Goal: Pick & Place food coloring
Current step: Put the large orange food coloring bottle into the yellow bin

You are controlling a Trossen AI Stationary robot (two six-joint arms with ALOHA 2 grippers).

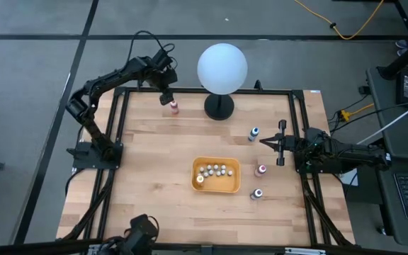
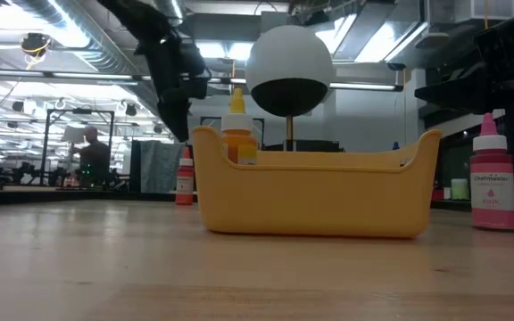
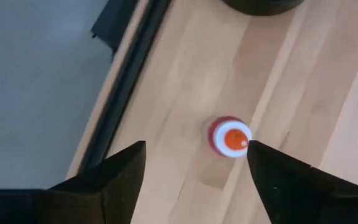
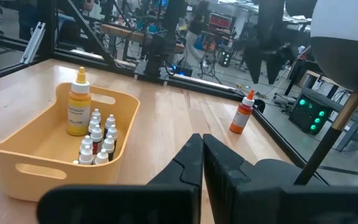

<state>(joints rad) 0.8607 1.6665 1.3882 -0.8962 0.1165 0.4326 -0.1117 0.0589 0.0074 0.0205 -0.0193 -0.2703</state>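
- The yellow bin [image 1: 216, 185] sits on the wooden table [image 1: 154, 163], and I'll use it as the reference for everything else.
- Inside the bin there's a yellow bottle [image 4: 78, 102] standing upright, plus a cluster of tiny white-capped bottles [image 4: 98, 142] right next to it.
- The red bottle [image 1: 173, 107] stands upright on the table, well away from the bin, toward the far left corner and off to the side of the black lamp base.
- The left end effector [image 1: 167, 96] hangs right above that red bottle with its fingers [image 3: 120, 177] spread wide. In the left wrist view the bottle's orange-and-white cap sits between the two fingers, closer to one of them, and nothing is being gripped.
- The white globe lamp [image 1: 222, 69] stands beyond the bin at the far side of the table.
- The blue bottle [image 1: 254, 133] is upright on the table, out past the bin's right side toward the lamp.
- The pink bottle [image 1: 261, 169] is just beside the bin's right edge.
- The purple bottle [image 1: 258, 193] is near the bin's right front corner.
- The right end effector [image 1: 264, 142] is clenched with nothing in it, parked to the right of the bin between the blue and pink bottles.
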